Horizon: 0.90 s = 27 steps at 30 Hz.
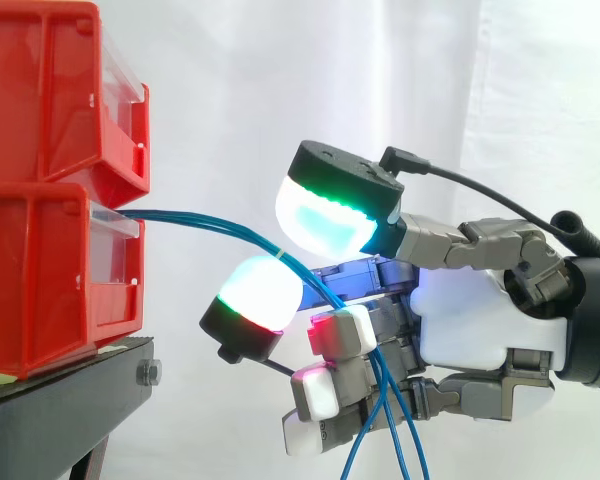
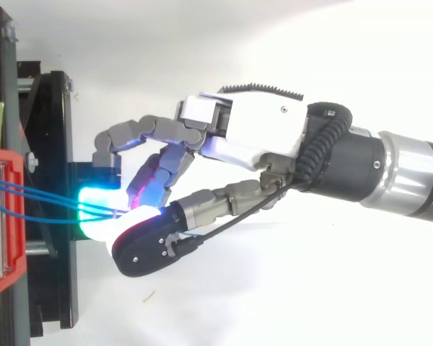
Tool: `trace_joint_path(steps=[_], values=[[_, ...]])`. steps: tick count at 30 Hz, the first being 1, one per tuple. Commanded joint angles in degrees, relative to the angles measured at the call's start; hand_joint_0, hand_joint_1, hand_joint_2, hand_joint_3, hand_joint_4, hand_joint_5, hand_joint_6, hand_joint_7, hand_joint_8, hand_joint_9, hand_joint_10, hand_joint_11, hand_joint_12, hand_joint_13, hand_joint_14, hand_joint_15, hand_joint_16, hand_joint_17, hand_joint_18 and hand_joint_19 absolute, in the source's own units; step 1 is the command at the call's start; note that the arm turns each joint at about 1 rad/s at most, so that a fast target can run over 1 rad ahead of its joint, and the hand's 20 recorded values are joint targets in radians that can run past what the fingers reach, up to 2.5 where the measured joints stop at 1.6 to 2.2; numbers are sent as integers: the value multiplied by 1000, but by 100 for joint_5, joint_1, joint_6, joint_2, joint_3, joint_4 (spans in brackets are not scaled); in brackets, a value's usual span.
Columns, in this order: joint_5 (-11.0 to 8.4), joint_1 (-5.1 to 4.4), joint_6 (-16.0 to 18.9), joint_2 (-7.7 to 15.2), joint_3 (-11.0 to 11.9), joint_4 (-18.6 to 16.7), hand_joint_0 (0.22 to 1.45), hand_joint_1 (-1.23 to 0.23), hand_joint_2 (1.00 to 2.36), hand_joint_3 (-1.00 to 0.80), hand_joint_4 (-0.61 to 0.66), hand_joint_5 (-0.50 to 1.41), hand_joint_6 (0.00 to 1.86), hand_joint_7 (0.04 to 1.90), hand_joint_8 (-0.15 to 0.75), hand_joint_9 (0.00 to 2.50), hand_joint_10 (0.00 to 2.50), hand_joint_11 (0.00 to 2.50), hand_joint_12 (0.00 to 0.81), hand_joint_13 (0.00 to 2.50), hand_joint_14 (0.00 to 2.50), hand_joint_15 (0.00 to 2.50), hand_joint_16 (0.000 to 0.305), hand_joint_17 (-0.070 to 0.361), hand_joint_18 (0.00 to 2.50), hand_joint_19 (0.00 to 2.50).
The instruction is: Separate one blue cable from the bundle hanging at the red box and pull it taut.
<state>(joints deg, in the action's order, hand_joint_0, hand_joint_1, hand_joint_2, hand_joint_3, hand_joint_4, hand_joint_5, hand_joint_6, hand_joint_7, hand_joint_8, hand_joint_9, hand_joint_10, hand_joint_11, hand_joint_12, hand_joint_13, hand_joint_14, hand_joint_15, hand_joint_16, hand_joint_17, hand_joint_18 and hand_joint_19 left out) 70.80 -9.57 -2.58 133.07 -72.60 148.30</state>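
Note:
A bundle of thin blue cables (image 1: 210,225) comes out of the lower red box (image 1: 50,270) and runs right, then drops down past the hand (image 1: 470,320). From above, the cables (image 2: 43,194) leave the red box (image 2: 3,216) and end between the glowing pads. The hand (image 2: 252,133) sits just right of the box with its fingers curled. One green-cyan pad (image 1: 325,215) is above the cables and another pad (image 1: 260,290) is below them. The strands slip down between the lower curled fingers (image 1: 330,385). I cannot tell whether one strand is apart from the others.
A second red box (image 1: 40,90) is stacked on the lower one. Both rest on a black stand (image 1: 70,385) at the left, before a white curtain. The arm (image 2: 390,169) comes in from the right.

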Motion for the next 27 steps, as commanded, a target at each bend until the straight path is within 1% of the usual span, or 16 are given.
trace_joint_path(steps=[1, 5, 8, 10, 11, 12, 13, 14, 15, 16, 17, 20, 22, 24, 27], values=[[12, -1, 38, -1, 0, -29, 650, -728, 1012, -267, 164, -139, 710, 1032, 360, 1238, 17, 932, 352, 1113, 19, 579, 34, 77, 784, 495], [12, -1, 56, -1, 0, -38, 659, -761, 1013, -225, 194, -166, 792, 919, 358, 1217, 17, 952, 358, 1105, 21, 577, 36, 80, 793, 491], [21, -1, 65, -1, 0, -47, 663, -785, 1012, -279, 201, -173, 807, 915, 353, 1210, 18, 990, 351, 1095, 22, 580, 35, 78, 784, 500], [21, -1, 65, -1, 0, -38, 646, -804, 1007, -396, 200, -177, 835, 885, 354, 1215, 18, 1003, 348, 1093, 20, 593, 34, 77, 777, 507], [21, -1, 65, -1, 0, -38, 646, -798, 1004, -423, 193, -177, 838, 891, 354, 1223, 18, 1000, 347, 1096, 22, 593, 34, 77, 777, 512], [21, -1, 65, -1, 0, -38, 639, -768, 1001, -480, 183, -173, 858, 889, 358, 1237, 17, 1012, 348, 1102, 20, 598, 34, 77, 781, 514], [21, -1, 65, -1, 0, -38, 631, -726, 1000, -500, 191, -173, 860, 893, 361, 1247, 17, 1001, 347, 1108, 22, 594, 34, 77, 782, 522], [21, -1, 65, -1, 0, -38, 629, -705, 1000, -500, 197, -168, 869, 904, 361, 1258, 16, 1014, 344, 1112, 20, 594, 34, 77, 790, 521], [21, -1, 65, -1, 0, -38, 621, -653, 1000, -500, 192, -167, 871, 913, 361, 1264, 18, 1009, 345, 1119, 22, 596, 35, 78, 797, 523], [21, -1, 65, -1, 0, -38, 620, -651, 1000, -500, 189, -167, 872, 913, 361, 1264, 17, 1007, 347, 1123, 20, 599, 35, 78, 803, 529], [21, -1, 65, -1, 0, -38, 625, -605, 1001, -487, 186, -164, 880, 929, 359, 1269, 14, 1006, 345, 1125, 22, 597, 35, 78, 805, 538], [21, -1, 65, -1, 0, -38, 632, -605, 1008, -373, 159, -164, 902, 950, 373, 1267, 17, 1018, 351, 1124, 22, 595, 35, 78, 808, 539], [21, -1, 65, -1, 0, -38, 632, -676, 1011, -255, 145, -162, 915, 956, 395, 1274, 15, 1016, 373, 1142, 20, 587, 39, 87, 846, 508], [21, -1, 65, 8, 0, -38, 636, -727, 1010, -198, 110, -165, 927, 940, 400, 1257, 15, 1006, 378, 1134, 20, 582, 41, 91, 858, 503], [21, -1, 56, -1, 0, -38, 645, -776, 1011, -163, 69, -173, 937, 929, 393, 1224, 15, 1015, 379, 1126, 19, 587, 41, 92, 852, 513]])
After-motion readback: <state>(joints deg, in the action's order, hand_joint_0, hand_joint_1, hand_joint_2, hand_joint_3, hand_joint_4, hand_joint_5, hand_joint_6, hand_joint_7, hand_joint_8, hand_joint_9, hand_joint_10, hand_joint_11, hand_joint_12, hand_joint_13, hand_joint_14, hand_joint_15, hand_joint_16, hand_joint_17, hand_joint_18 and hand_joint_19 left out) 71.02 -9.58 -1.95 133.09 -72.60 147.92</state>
